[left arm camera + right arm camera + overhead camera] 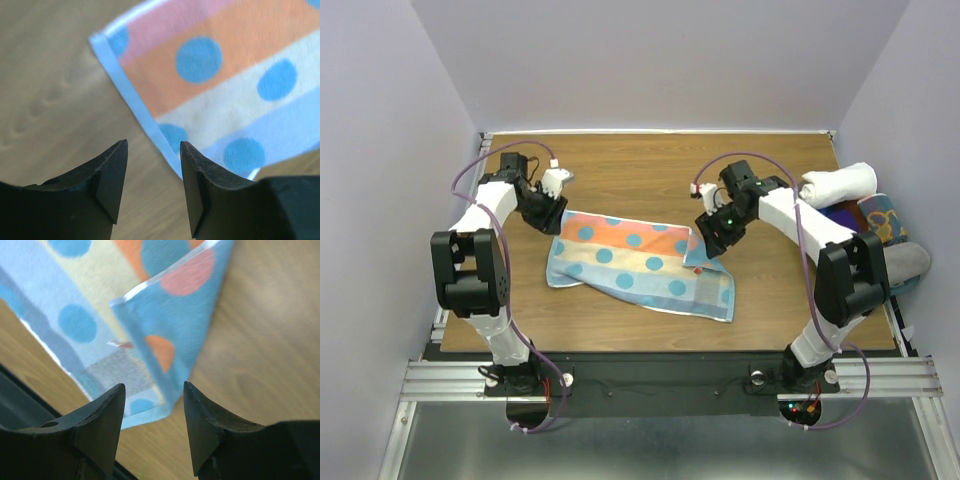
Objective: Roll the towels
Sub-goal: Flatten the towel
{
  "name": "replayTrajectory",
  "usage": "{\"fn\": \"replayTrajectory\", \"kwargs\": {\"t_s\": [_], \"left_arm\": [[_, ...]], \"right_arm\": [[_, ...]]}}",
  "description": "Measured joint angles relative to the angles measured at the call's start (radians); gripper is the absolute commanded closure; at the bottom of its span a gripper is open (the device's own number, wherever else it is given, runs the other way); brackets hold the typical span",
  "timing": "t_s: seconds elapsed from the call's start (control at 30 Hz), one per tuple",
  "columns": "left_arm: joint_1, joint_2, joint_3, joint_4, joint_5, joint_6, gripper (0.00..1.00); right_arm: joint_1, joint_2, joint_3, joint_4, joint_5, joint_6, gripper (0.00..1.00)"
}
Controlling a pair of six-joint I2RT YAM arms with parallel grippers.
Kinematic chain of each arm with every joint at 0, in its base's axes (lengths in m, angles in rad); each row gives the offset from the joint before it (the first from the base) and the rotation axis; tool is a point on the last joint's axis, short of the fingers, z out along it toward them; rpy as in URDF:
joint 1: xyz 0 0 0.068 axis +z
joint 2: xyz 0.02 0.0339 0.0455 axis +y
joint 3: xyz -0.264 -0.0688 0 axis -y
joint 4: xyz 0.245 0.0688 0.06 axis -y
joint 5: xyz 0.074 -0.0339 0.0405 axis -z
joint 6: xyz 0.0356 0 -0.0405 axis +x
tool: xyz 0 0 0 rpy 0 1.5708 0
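Looking down your left gripper (152, 145), you see its two black fingers standing apart with bare wood and a towel's edge in the gap. It holds nothing. The dotted towel (640, 262) starts just inside the right-hand finger, and its pale blue hem runs away diagonally from there. The overhead view puts this gripper at the towel's far left corner.

Your right gripper (154, 387) is likewise spread wide and pinches nothing. It sits over the towel's far right corner, where a flap (170, 325) is folded back on itself, its point lying in line with the gap between the fingers.

The towel lies nearly flat in the middle of the wooden table (620, 165), its long side running left to right and sloping towards the near right. It is soft woven cloth in bands of pink, orange, cream and light blue with round blue dots. The turned-over flap shows a blue underside with orange dots. A grey patch sits near its near right corner.

At the far right lies a white rolled cloth (838, 183). Nearer than it is a mustard and navy towel (876, 216), rolled up and almost wholly in view. A grey cloth (910, 262) next to it is too crumpled for you to make out.
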Motion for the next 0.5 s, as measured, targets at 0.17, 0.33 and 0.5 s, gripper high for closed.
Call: {"fn": "replayTrajectory", "kwargs": {"t_s": [0.17, 0.33, 0.5], "left_arm": [[0.03, -0.071, -0.14, -0.134, -0.011, 0.073, 0.42], [0.041, -0.169, -0.236, -0.205, -0.039, 0.105, 0.42], [0.041, -0.151, -0.295, -0.213, -0.048, 0.1, 0.41]], "right_arm": [[0.072, -0.056, -0.118, -0.014, 0.029, 0.005, 0.53], [0.139, -0.122, -0.202, -0.053, 0.064, -0.001, 0.58], [0.2, -0.129, -0.267, -0.057, 0.091, -0.003, 0.61]]}}
